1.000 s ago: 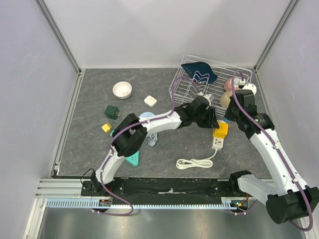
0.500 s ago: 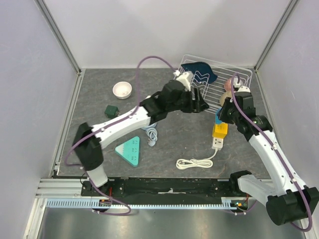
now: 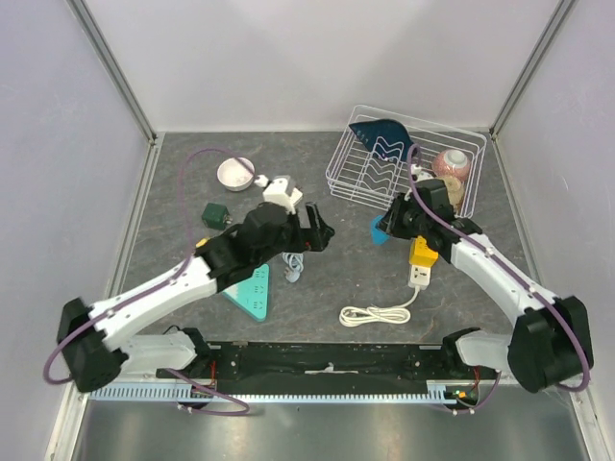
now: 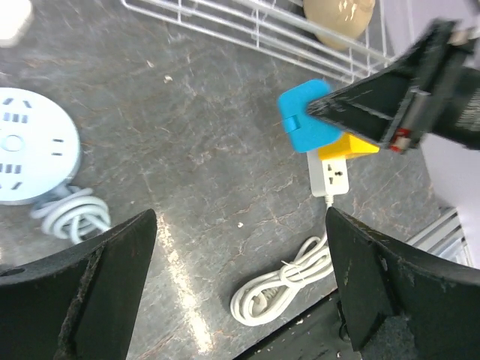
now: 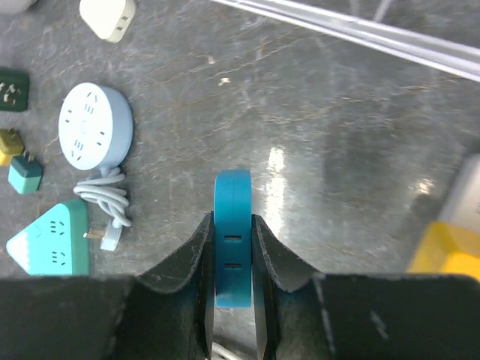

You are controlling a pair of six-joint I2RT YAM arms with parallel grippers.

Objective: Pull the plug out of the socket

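The right arm is being held reaching from its base across the table point(image 3: 168, 250) towards the middle, and the blue plug point(image 5: 232, 196) is being pinched edge-on between the narrowed fingers of the right gripper point(image 5: 231, 219). The plug is being held off the yellow socket block point(image 3: 424, 252), just beside it on its left side. The left arm is being held stretched to the table's centre, the left gripper point(image 4: 240, 217) being carried with its fingers spread wide and nothing between them. The front edge of the wire rack point(image 3: 357, 178) is lying just behind the plug; bare tabletop is being left open between the plug and the round power strip point(image 5: 95, 124), and the coiled white cable point(image 3: 373, 314) is lying nearer the bases
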